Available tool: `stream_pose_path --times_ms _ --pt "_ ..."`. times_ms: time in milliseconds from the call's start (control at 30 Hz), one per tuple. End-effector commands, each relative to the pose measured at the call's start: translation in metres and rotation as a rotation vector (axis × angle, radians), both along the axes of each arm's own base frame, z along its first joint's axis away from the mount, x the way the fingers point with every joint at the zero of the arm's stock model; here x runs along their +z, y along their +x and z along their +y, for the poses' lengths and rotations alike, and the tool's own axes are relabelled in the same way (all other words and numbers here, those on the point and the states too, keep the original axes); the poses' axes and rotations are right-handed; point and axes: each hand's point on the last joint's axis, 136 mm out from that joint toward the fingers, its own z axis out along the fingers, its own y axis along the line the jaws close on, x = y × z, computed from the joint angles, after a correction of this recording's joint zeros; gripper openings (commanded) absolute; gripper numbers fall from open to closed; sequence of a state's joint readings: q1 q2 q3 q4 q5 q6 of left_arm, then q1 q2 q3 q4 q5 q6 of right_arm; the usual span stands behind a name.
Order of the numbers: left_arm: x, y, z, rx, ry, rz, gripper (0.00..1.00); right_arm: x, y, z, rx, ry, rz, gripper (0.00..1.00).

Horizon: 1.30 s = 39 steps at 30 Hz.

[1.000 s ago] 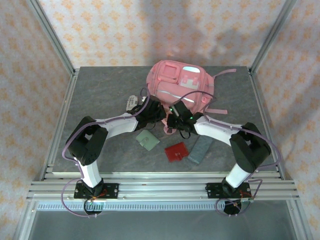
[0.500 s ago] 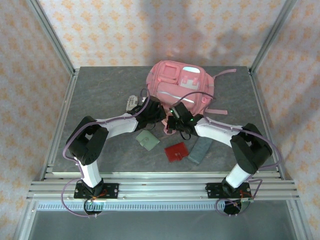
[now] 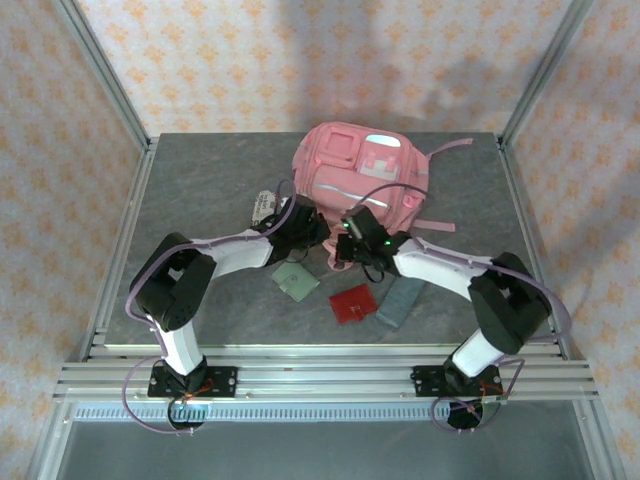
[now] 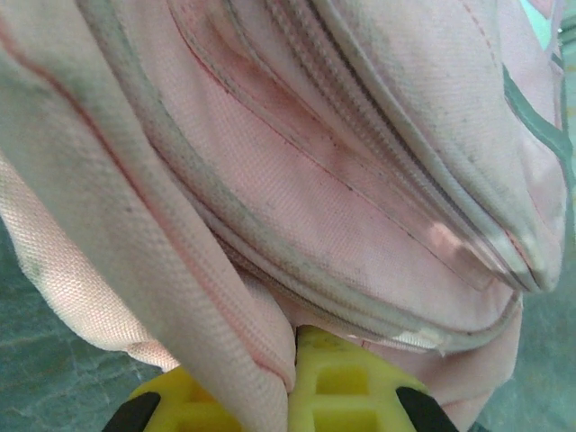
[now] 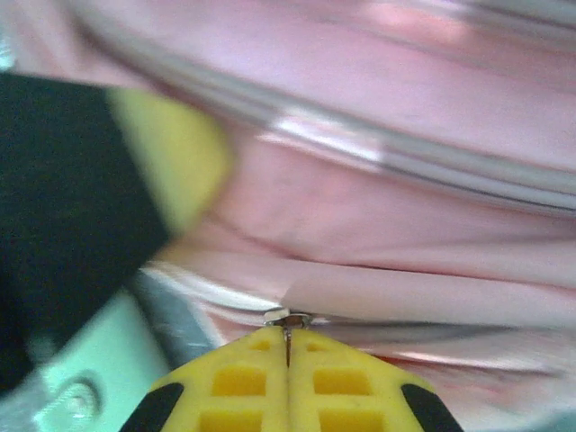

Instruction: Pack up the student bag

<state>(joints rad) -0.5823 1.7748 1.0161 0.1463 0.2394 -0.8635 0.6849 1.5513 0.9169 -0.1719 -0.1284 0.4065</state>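
The student bag, a pink backpack, lies at the back middle of the table, and both grippers meet at its near edge. My left gripper is shut on a fold of the bag's pink fabric, which runs down between its yellow fingers. My right gripper is shut, its yellow fingertips pinching a small metal zip pull on the bag's grey zip trim. In the right wrist view the left gripper's black and yellow body sits blurred close by on the left.
On the table near the arms lie a green flat piece, a red square and a grey pouch. A small white and black item sits left of the bag. Metal frame posts bound the table.
My right gripper has shut on the zip pull and shifted slightly right along the bag's near edge. The left gripper has kept its hold and barely moved.
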Motion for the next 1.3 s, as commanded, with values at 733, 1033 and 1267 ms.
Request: stream_pose_path --times_ms 733,1033,1267 --pt "0.092 0.115 0.063 0.077 0.15 -0.217 0.44 0.043 0.006 -0.019 -0.141 0.203 -0.127 0.0" --pt "0.065 0.025 0.036 0.052 0.021 -0.163 0.76 0.027 0.022 0.015 -0.09 0.241 -0.105 0.0" --pt "0.025 -0.007 -0.01 0.011 -0.018 -0.103 0.82 0.033 0.022 0.023 -0.066 0.277 -0.118 0.0"
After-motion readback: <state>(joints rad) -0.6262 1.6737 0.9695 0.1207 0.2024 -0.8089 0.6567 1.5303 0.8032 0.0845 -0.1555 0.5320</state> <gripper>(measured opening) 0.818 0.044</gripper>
